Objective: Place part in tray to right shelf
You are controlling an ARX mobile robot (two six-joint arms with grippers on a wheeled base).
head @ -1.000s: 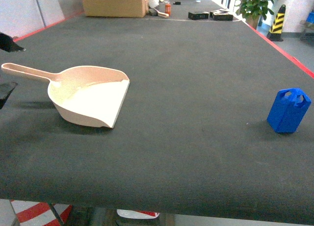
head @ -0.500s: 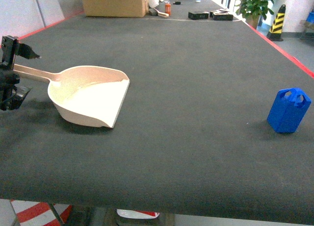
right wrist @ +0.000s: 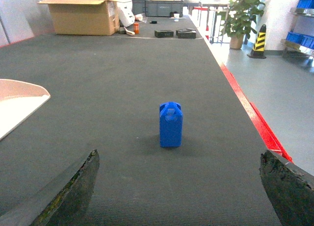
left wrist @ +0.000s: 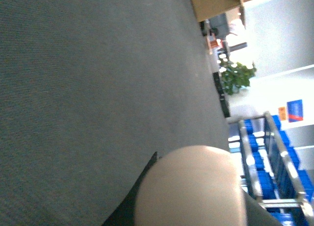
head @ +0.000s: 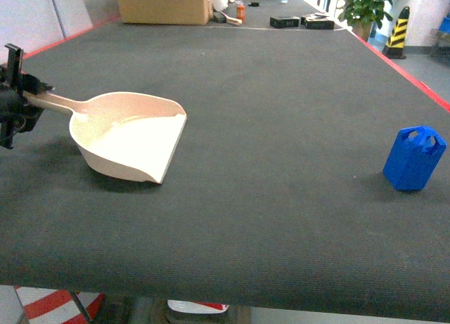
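**Left gripper at the scoop handle, blue part standing untouched on the right**

Your left gripper sits at the far left edge of the head view, right at the end of the long straight handle of the beige plastic dustpan-shaped tray. Its dark fingers bracket the handle tip, but you cannot tell from here whether they are clamped on it or only beside it. In the left wrist view the rounded beige handle end fills the lower frame, very close to the lens and blurred.

The tray rests flat on the dark grey ribbed table mat, its wide lip facing right and toward you.

The small bright-blue plastic jug-like part stands upright well apart from the tray, near the mat's right edge with its red border. In the right wrist view the part stands centred ahead of your right gripper, whose two dark fingertips are spread wide at the lower corners, holding nothing.

A cardboard box and a potted plant sit at the far end.
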